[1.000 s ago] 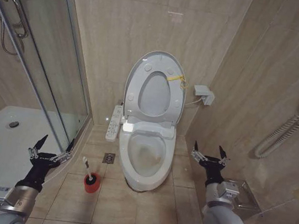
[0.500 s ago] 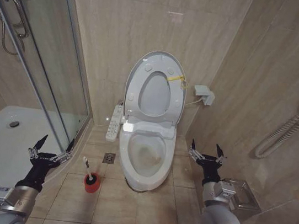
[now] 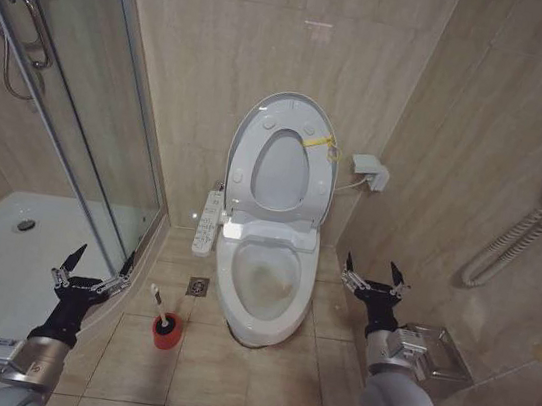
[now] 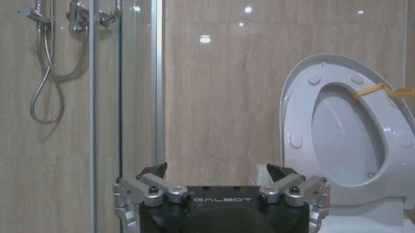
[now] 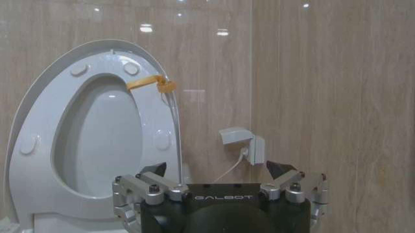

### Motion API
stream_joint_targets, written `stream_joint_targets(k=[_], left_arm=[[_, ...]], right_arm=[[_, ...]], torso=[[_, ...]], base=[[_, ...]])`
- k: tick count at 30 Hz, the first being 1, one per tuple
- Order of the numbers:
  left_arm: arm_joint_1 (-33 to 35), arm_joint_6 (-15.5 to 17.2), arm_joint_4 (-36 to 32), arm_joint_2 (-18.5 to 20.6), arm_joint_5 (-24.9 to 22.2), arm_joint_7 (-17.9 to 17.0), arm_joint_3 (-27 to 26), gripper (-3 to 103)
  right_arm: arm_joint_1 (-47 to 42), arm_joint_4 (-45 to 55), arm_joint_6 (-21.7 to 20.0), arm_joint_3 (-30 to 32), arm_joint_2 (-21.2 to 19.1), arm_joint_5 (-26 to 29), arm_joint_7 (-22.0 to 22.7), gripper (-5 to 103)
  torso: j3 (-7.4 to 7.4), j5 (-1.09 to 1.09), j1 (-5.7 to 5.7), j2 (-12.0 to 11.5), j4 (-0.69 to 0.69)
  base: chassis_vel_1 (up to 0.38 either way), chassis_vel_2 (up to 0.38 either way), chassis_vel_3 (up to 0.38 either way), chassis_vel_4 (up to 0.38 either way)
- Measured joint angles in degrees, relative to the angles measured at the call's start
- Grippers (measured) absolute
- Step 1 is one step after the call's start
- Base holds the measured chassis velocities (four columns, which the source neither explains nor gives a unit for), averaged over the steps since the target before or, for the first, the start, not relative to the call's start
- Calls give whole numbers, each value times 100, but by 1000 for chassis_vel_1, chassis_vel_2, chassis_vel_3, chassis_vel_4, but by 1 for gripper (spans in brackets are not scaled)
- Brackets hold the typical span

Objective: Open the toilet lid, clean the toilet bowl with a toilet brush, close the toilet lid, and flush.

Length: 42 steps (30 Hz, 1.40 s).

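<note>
Beige tiled floor [image 3: 226, 379] | toilet lid [image 3: 284, 154] upright | left gripper [image 3: 93, 267], right gripper [image 3: 373, 276] jaws wide, empty

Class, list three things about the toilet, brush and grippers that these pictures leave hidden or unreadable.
- Toilet brush bristles: head view, sunk in the red cup.
- Button panel labels: head view, too small.
- Toilet bowl: both wrist views, cut off by the lower edge and the grippers' bodies.

Tiled bathroom, toilet bowl [image 3: 262, 281], glass shower [image 3: 81, 116]
</note>
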Motion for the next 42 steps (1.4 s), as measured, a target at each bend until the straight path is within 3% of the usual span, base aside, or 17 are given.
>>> stream_joint_targets(k=[42], left_arm=[[0, 0, 0, 0, 0, 0, 0, 100]], right_arm=[[3, -5, -8, 0, -5, 4, 7, 100]], torso=[[0, 0, 0, 0, 0]], base=[[0, 0, 0, 0]])
